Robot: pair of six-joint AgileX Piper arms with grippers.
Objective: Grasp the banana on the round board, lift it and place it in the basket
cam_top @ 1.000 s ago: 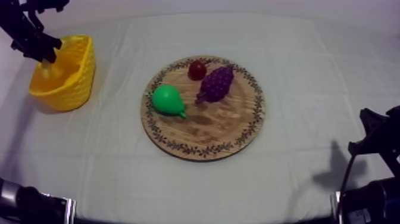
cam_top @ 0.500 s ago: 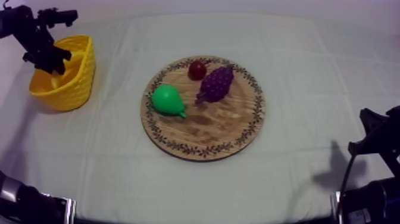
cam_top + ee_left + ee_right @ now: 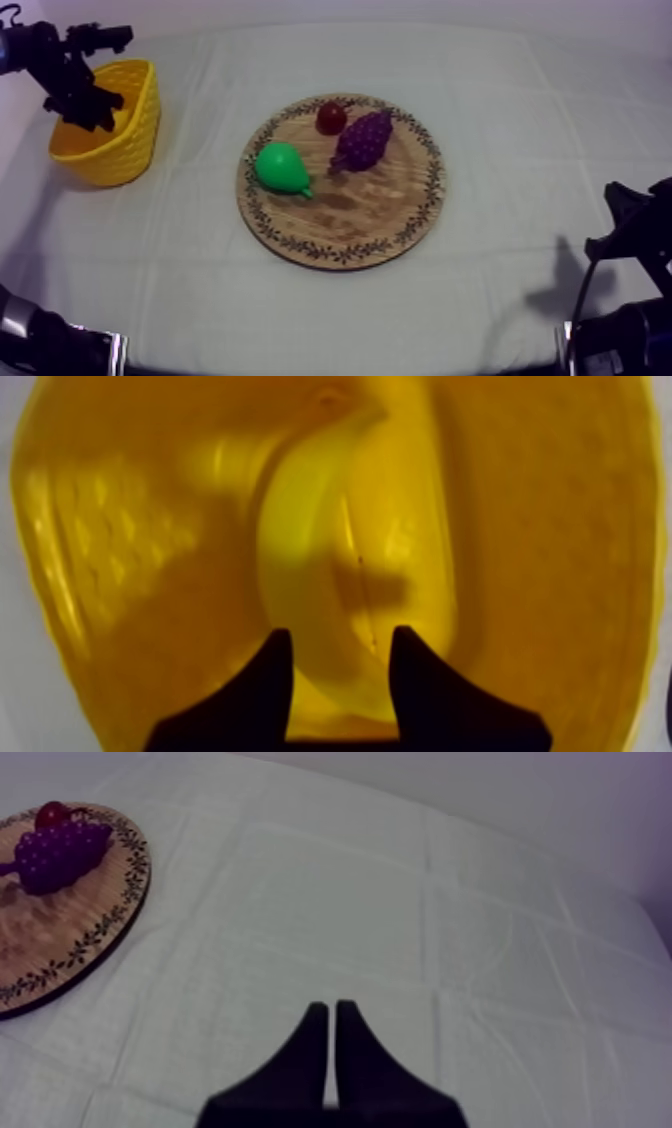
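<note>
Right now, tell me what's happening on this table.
The left gripper hovers open over the yellow basket, and the banana lies inside the basket beneath it. So the banana is off the wooden board, which holds a pear, a bunch of grapes and a small red fruit. The right gripper is shut, over bare cloth, apart from the board.

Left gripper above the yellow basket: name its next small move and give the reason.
Probably lower the left gripper a little and close it on the banana in the yellow lattice-sided basket. Its black fingers stand apart with nothing between them, and the curved yellow toy banana lies free inside the basket beneath, so it looks ready to be gripped.
</note>
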